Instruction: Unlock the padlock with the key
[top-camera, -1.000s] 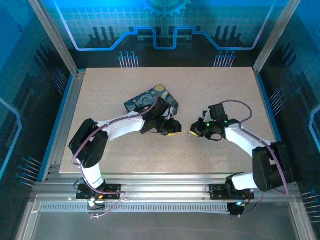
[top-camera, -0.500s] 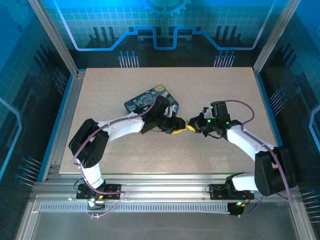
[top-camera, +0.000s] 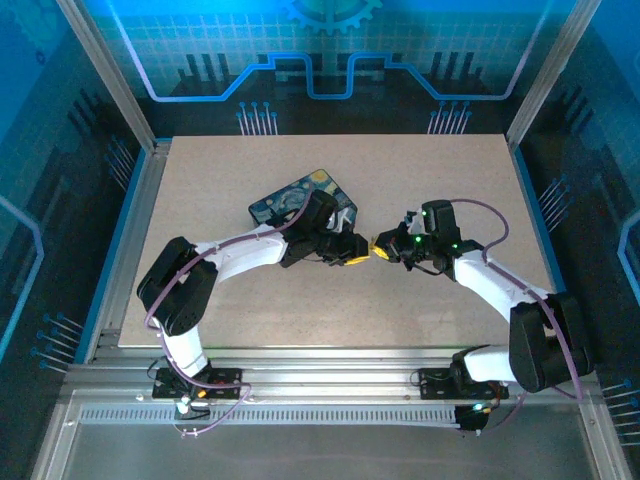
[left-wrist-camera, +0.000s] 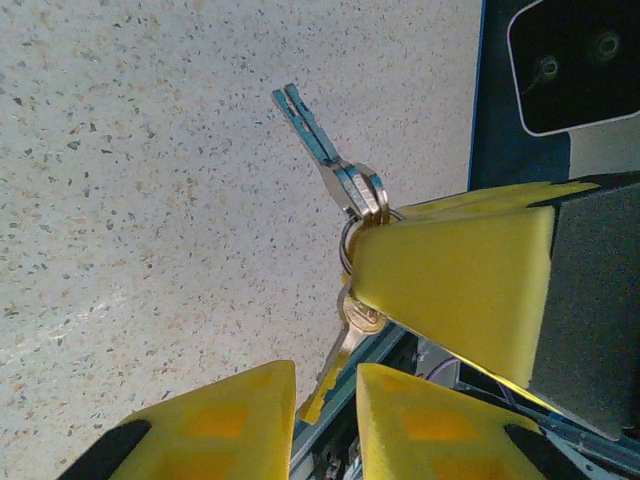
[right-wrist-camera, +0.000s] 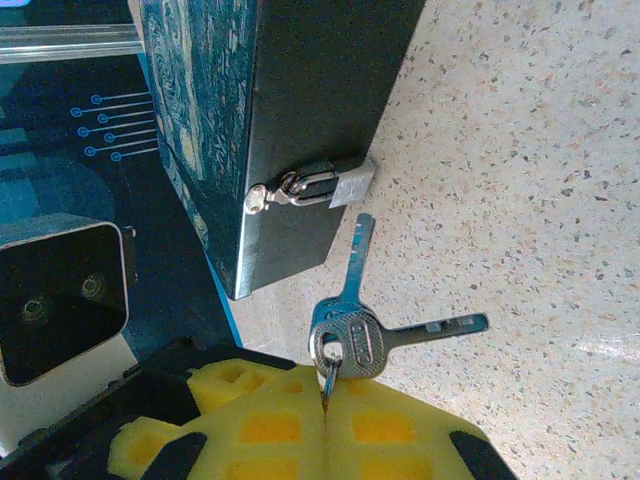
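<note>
Low in the left-wrist view, we saw the left claw (left-wrist-camera: 325, 372) narrow around a key (left-wrist-camera: 352, 318) — the right claw (right-wrist-camera: 325, 395), clamping its ring (left-wrist-camera: 347, 245), might drag it askew.

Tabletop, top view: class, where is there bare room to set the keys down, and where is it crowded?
Free: the far right table beyond the right gripper; the near strip between both arms. Crowded: centre, where the box, left gripper and keys meet.
</note>
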